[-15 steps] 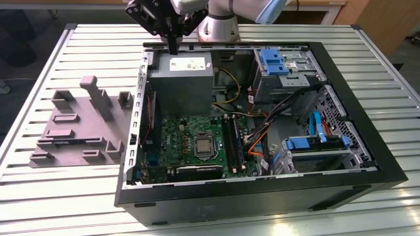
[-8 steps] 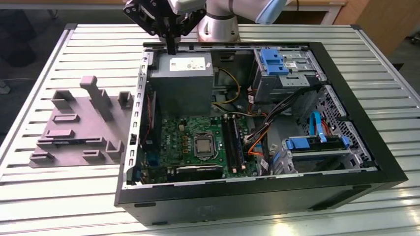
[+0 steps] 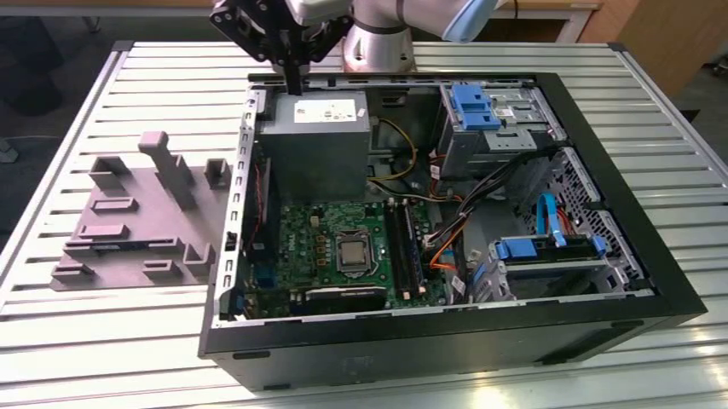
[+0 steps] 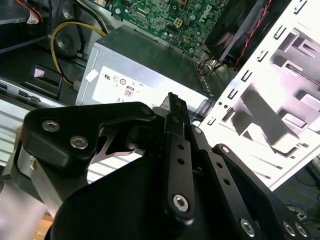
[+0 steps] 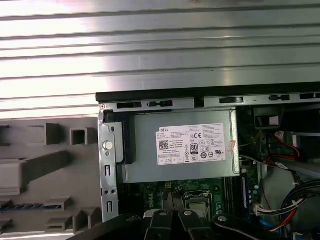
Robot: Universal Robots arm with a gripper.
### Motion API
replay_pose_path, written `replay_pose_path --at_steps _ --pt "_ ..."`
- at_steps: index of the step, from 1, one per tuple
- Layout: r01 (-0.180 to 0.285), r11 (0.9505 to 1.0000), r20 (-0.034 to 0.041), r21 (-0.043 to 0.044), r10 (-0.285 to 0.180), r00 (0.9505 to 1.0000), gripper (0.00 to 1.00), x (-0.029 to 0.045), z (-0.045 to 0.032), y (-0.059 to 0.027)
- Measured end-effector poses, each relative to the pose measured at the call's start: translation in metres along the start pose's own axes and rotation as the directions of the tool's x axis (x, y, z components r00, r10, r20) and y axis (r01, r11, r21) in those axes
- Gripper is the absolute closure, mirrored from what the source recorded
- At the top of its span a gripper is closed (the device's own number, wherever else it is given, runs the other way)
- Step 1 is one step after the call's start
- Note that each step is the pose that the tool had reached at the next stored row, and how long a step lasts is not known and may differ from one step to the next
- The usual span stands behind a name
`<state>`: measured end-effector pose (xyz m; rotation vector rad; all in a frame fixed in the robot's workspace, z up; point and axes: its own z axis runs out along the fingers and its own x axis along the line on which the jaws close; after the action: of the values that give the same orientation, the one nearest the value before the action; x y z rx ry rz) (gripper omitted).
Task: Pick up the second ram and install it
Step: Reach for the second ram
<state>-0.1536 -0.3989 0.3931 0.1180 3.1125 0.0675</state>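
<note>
The second ram (image 3: 112, 248) is a thin blue-green strip lying in a slot of the grey fixture (image 3: 136, 217) on the exterior view's left, beside the open computer case (image 3: 455, 324). The first wrist view shows the same ram (image 5: 27, 206) in the fixture (image 5: 45, 165). My gripper (image 3: 295, 83) hangs over the back corner of the grey power supply (image 3: 313, 141), far from the ram. Its fingers look shut with nothing between them, and it is seen in both wrist views (image 4: 174, 102) (image 5: 172, 217). The black memory slots (image 3: 404, 247) lie on the green motherboard (image 3: 330, 247).
The case stands on a slatted metal table (image 3: 114, 358). Inside it are blue drive brackets (image 3: 472, 106), a drive cage (image 3: 546, 256) and orange, yellow and black cables (image 3: 444, 243). The case's raised rim (image 3: 341, 81) runs just behind the gripper.
</note>
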Motion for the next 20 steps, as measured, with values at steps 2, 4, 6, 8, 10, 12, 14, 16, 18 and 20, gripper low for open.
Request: replay_pose_path --at_steps 2,4,6,8,10,12,14,16,18,20 --pt "0.000 1.0000 0.0000 -0.0001 0.000 1.0000 0.89 0.0009 0.0000 -0.0001" --pt "0.000 1.0000 0.0000 -0.0001 0.000 1.0000 0.89 0.0017 0.0000 -0.0001" --pt "0.000 1.0000 0.0000 -0.0001 0.000 1.0000 0.89 0.0025 0.0000 -0.0002" --pt "0.000 1.0000 0.0000 -0.0001 0.000 1.0000 0.89 0.0034 0.0000 -0.0003" --pt "0.000 1.0000 0.0000 0.0000 0.000 1.0000 0.89 0.0043 -0.0001 -0.0003" --pt "0.000 1.0000 0.0001 -0.0002 0.000 1.0000 0.89 0.0050 0.0000 -0.0004" --pt "0.000 1.0000 0.0000 0.0000 0.000 1.0000 0.89 0.0056 -0.0001 -0.0004" --pt "0.000 1.0000 0.0000 -0.0001 0.000 1.0000 0.89 0.0063 -0.0001 -0.0005" --pt "0.000 1.0000 0.0000 -0.0001 0.000 1.0000 0.89 0.0069 -0.0001 -0.0005" --pt "0.000 1.0000 0.0000 0.0000 0.000 1.0000 0.89 0.0075 -0.0001 -0.0006"
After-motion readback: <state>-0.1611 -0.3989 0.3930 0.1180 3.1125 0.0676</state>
